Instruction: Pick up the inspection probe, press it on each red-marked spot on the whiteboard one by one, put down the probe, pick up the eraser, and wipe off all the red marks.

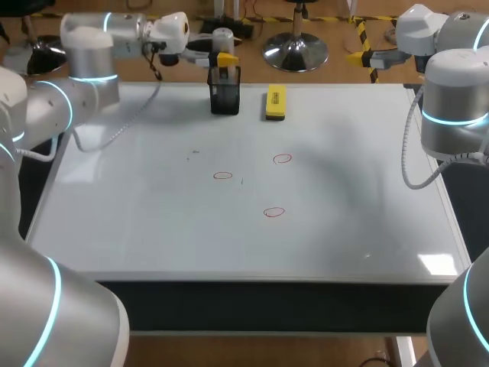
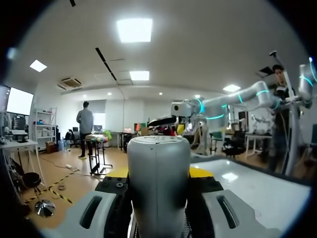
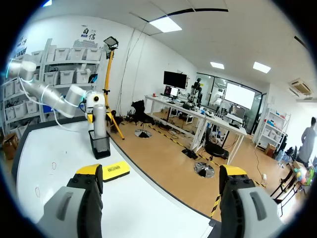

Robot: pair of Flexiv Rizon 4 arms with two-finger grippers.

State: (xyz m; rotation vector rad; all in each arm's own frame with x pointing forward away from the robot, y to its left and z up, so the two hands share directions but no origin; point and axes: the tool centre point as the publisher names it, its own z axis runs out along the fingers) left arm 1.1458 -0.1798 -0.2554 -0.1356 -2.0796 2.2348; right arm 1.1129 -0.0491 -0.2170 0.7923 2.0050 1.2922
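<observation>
The step in hand looks like drawing the probe out of its stand. The whiteboard (image 1: pixel 344 222) covers the counter flat and bare around the marks, so a lifted probe should have free travel to them.

The left end effector (image 1: pixel 227 60), reaching in along the far edge, is closed on the probe (image 1: pixel 222 38), with a finger pressed against each side in the left wrist view. I would lift straight up along the stand's axis until the lower end clears the rim. A sideways pull could tip the black holder (image 1: pixel 225 99), which looks light. The grip should stay firm, since the smooth body may slip when it is pressed on the board.

The right end effector (image 3: pixel 161 172) hangs at the far right corner, fingers spread wide and empty, well apart from everything.

The yellow eraser (image 1: pixel 276 102) lies near the holder on the right arm's side, not touching it.

The probe is a plain silver-grey cylinder with a rounded top. It stands upright with its lower part sunk in the holder.

The three red marks (image 1: pixel 222 176) (image 1: pixel 283 159) (image 1: pixel 274 212) are thin ovals near the board's middle.
</observation>
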